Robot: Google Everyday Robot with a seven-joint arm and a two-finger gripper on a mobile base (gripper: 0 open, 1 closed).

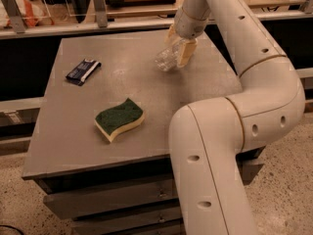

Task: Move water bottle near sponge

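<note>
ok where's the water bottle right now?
Camera view: the water bottle is on the back right part of the table, at the pincer, with the sponge well away toward the front left.

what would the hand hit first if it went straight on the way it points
Likely the water bottle: the hand points down right at it, with the table top just beneath. Depth is hard to judge.
</note>
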